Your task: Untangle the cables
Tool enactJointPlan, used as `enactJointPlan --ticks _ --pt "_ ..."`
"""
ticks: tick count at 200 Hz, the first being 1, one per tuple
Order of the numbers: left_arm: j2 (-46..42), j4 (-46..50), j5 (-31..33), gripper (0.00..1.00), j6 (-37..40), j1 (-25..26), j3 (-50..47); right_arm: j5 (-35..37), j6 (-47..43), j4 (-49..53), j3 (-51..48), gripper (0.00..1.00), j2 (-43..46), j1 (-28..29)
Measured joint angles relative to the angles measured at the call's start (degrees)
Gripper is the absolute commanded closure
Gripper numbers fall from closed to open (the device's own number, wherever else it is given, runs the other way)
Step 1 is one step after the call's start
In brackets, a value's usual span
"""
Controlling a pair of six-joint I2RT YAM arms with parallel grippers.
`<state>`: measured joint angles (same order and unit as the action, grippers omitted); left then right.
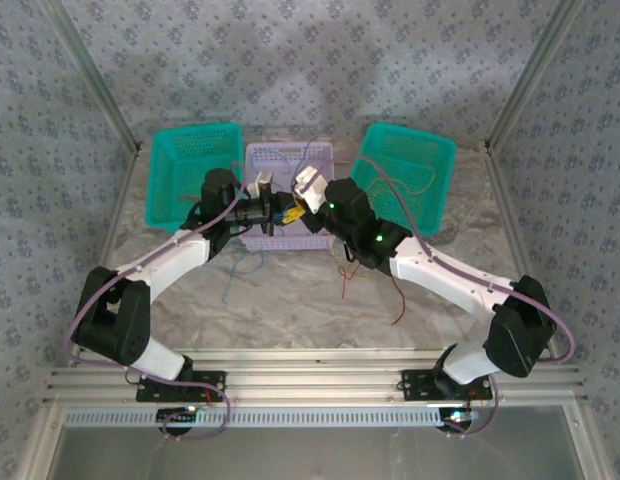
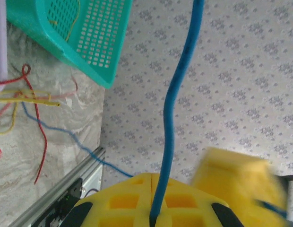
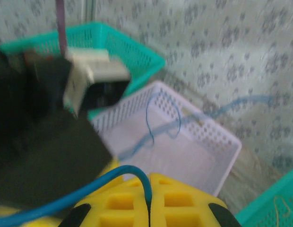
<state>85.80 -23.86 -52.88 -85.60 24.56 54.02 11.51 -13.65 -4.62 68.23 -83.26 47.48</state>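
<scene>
The task was judged to be only partly done. One blue cable [image 2: 177,94] was gripped by both claws: the left gripper [image 2: 152,215] was closed on it, and the right gripper [image 3: 149,208] was closed on it as well, with the yellow pads pressed together and the cable coming out between them. Both claws were held above the lilac basket [image 1: 258,158] at the middle of the table's far edge.

Other wires were not yet sorted. Red wires [image 2: 40,137] and yellow wires [image 2: 23,97] were seen crossing each other on the table [image 2: 66,113]. Some thin wire was lying in the right teal basket [image 1: 430,140] near the far right corner. A thin blue loop [image 3: 160,118] was seen in the lilac basket. Because this view was blurred, it could not be told if the loop belonged to the held cable.

The cables were thin, soft and easily bent, and they were lying in loose curves. The baskets were made of plastic, rectangular, with many small holes in the walls. The table surface was patterned like grey marble and looked smooth. The pads of the claws were blocky, with square hollows.
</scene>
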Motion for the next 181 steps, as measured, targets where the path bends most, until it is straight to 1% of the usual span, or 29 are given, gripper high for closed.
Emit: enactJointPlan --ticks 26,51,100,108,120,128,142,149,163,181 --pt "0.22 -1.92 -0.57 1.0 -0.96 2.21 -0.26 -2.78 0.31 -5.16 1.55 1.0 0.0 0.07" --pt "0.28 -4.79 -0.92 1.0 -1.81 3.58 -0.17 -6.4 2.38 -8.9 1.57 1.0 -0.79 -0.22" --pt "0.98 -7.58 -1.25 1.0 -3.5 4.04 0.24 -10.03 6.75 -12.7 2.21 1.0 -3.04 -2.19" --pt "0.98 -7.98 -1.4 0.92 -3.63 4.07 0.42 -10.64 7.8 -13.4 2.21 1.0 -3.04 -2.95" --pt "0.98 -8.17 -1.49 0.76 -3.54 4.02 0.96 -11.43 9.25 -14.25 2.16 1.0 -3.04 -3.98" --pt "0.96 -7.74 -2.05 0.63 -2.64 3.96 1.36 -11.56 10.05 -14.99 2.16 1.0 -3.04 -4.5" --pt "0.68 -5.35 -3.06 0.35 -0.5 3.78 1.81 -11.56 11.13 -16.68 2.16 1.0 -2.97 -5.29" --pt "0.33 -3.02 -3.43 0.25 1.01 3.39 2.1 -11.54 11.54 -17.49 2.16 1.0 -2.86 -5.62" --pt "-0.66 2.91 -4.37 0.14 5.03 2.16 2.89 -11.32 11.8 -18.51 2.16 1.0 -2.38 -6.16" --pt "-2.34 12.48 -5.16 0.09 11.13 -0.15 5.68 -10.86 11.98 -19.12 2.19 1.0 -1.84 -6.56"
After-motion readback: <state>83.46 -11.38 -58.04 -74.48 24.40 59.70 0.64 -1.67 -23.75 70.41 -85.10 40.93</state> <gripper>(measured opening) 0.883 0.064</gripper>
